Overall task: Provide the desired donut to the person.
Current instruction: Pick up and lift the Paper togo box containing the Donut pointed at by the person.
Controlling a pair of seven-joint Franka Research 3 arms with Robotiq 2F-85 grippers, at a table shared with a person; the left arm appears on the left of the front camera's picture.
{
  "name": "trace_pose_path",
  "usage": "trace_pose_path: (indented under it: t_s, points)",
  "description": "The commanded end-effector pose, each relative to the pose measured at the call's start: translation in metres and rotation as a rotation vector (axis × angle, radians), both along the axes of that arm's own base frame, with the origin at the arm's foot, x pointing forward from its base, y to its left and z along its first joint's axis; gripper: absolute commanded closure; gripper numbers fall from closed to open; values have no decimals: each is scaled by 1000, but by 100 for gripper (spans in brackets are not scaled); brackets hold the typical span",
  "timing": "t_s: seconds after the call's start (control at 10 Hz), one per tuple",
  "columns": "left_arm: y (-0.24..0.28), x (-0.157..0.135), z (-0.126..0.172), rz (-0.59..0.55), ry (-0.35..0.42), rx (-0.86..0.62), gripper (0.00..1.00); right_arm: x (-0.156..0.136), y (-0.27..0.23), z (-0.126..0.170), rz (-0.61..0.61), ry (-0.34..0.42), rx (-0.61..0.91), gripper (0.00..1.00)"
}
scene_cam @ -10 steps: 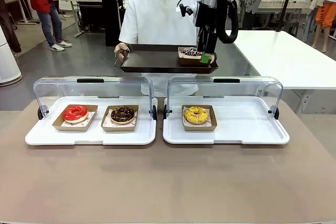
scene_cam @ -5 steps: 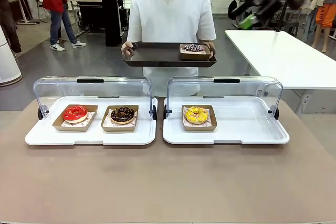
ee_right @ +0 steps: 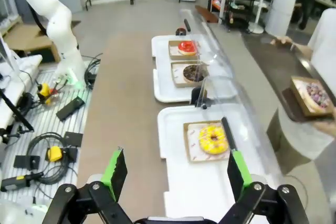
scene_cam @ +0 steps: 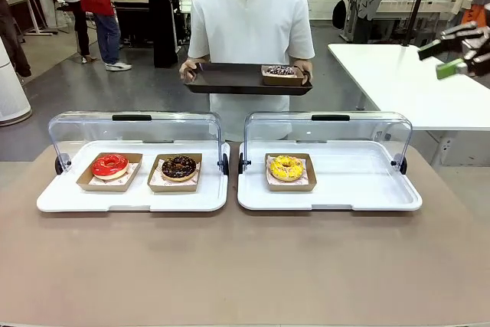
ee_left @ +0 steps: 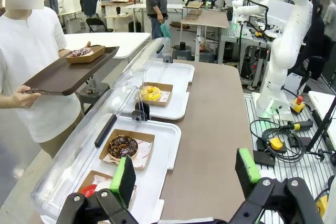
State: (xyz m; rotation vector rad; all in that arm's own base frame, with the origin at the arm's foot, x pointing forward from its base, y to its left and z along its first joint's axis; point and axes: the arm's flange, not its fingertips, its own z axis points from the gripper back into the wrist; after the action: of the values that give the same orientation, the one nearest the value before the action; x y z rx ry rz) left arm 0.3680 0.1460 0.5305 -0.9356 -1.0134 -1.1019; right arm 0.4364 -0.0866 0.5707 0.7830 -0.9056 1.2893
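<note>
The person (scene_cam: 249, 28) across the table holds a dark brown tray (scene_cam: 230, 78) level, behind the two open-lidded display cases (scene_cam: 344, 189). The left gripper (ee_left: 186, 171) and right gripper (ee_right: 176, 169) both hang empty, spread wide. The sprinkled donut (scene_cam: 282, 72) sits boxed at the tray's end on the robot's right.

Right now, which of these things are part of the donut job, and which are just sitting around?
Part of the job: the person, the brown tray they hold, the sprinkled donut on it.
Just sitting there: red donut, chocolate donut, yellow donut in the display cases; white side table.
</note>
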Motion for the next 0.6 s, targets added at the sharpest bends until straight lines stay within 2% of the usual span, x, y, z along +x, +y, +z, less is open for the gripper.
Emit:
trace_pose_path:
  t_s: [0.0,0.2,0.5]
  points:
    - [1,-2,1,-3,-7,-11,0,-15,-18,-18,-27,-8,35,0]
    - [1,-2,1,-3,-7,-11,0,-21,-58,-30,-56,-34,47,0]
    - [1,-2,1,-3,-7,-11,0,-13,-83,-29,-62,-32,49,0]
